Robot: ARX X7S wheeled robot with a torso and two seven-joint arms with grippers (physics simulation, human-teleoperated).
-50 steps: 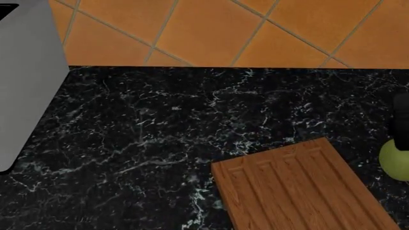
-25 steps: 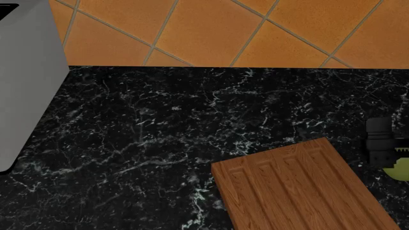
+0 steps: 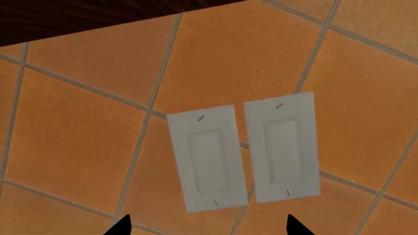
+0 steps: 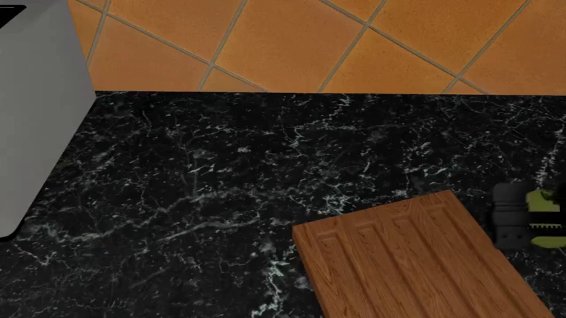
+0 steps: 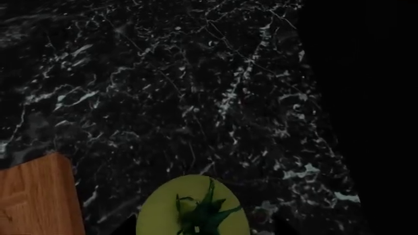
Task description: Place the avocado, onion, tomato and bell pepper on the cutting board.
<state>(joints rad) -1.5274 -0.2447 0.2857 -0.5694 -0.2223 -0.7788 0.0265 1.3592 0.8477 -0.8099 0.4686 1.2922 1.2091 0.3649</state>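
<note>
One black marbled desk [image 4: 221, 172] meets an orange tiled wall [image 4: 292, 40]; the cutting board [image 4: 415, 258] lies bare. Right gripper [image 4: 531, 215] straddles the tomato [image 5: 193, 208]; both jaws' state unclear

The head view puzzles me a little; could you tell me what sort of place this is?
Most likely a kitchen: a black marble countertop, an orange tiled wall with two light switches, and a wooden cutting board.

I see a grained, grooved wooden cutting board [image 4: 415, 258] on glossy black white-veined marble table [image 4: 221, 172], matt orange wall tiles [image 4: 292, 40], smooth pale tomato [image 5: 193, 208], matt white switch plates [image 3: 245, 152].
</note>
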